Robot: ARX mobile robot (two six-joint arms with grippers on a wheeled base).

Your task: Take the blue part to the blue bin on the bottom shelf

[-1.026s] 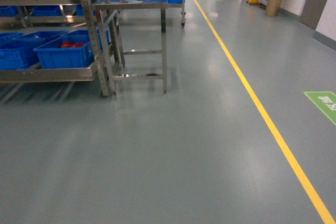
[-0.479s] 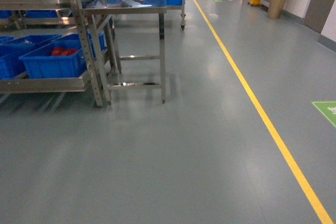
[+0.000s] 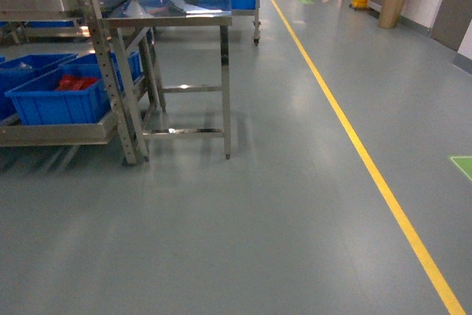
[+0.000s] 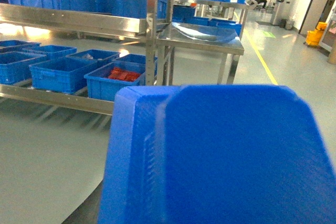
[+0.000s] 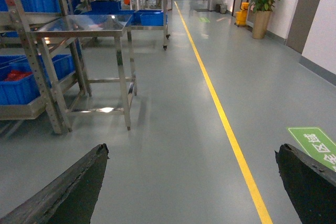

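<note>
Blue part is not something I can pick out anywhere yet; a large blurred blue plastic shape (image 4: 220, 156) fills the lower part of my left wrist view, but I cannot tell whether it is a bin or something else. The bottom shelf (image 3: 59, 133) sits at the left edge of the head view, its blue bins (image 3: 55, 97) lined along the front lip so they can be reached from the aisle; one holds red pieces (image 3: 74, 82). A steel bench (image 3: 173, 12) stands just beside the rack's corner post. My right hand (image 5: 194, 182) hangs wide open over bare floor (image 3: 280, 212), holding nothing, both dark fingers (image 5: 68, 187) spread apart. The left hand seems to be holding the blurred blue shape. I judge I am only driving toward the rack.
</note>
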